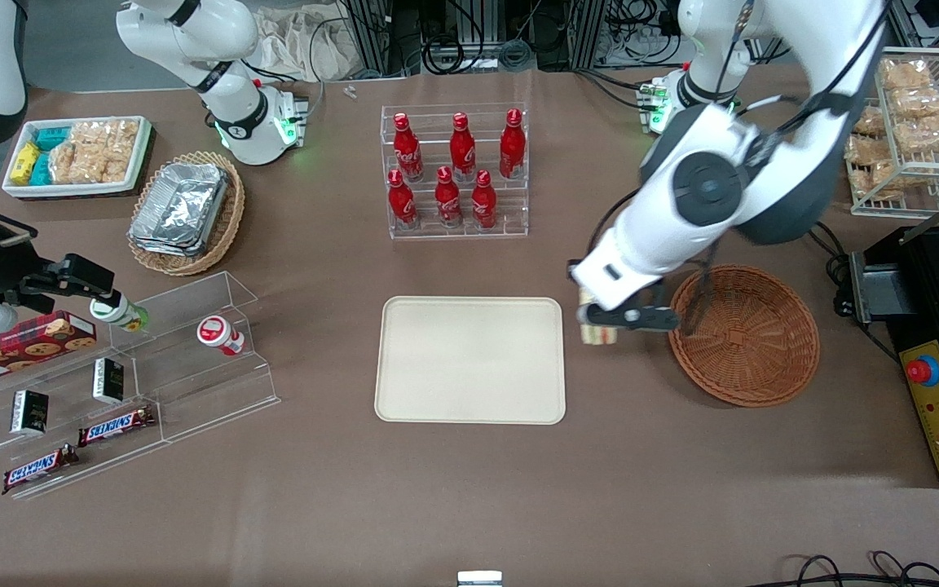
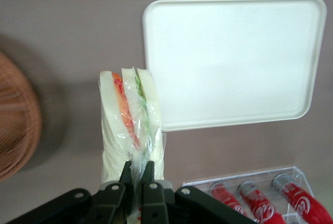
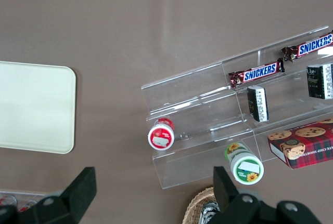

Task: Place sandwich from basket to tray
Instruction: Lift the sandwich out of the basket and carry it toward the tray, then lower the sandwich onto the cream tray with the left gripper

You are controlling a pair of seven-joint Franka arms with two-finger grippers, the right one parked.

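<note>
woven wicker basket [image 1: 751, 336], seemingly matt tray [image 1: 470, 360]

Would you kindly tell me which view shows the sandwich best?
The left wrist view: the sandwich is close up, layers visible, pinched by the gripper. The front view shows only a sliver between tray and basket; the right wrist view, nothing.

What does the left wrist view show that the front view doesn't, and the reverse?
Only the left wrist view shows the gripper pinching the sandwich by its clear wrap, red and green layers plain. Only the front view shows the whole basket empty, with the sandwich between it and the tray. Both show the bare tray, the basket and the red bottles.
</note>
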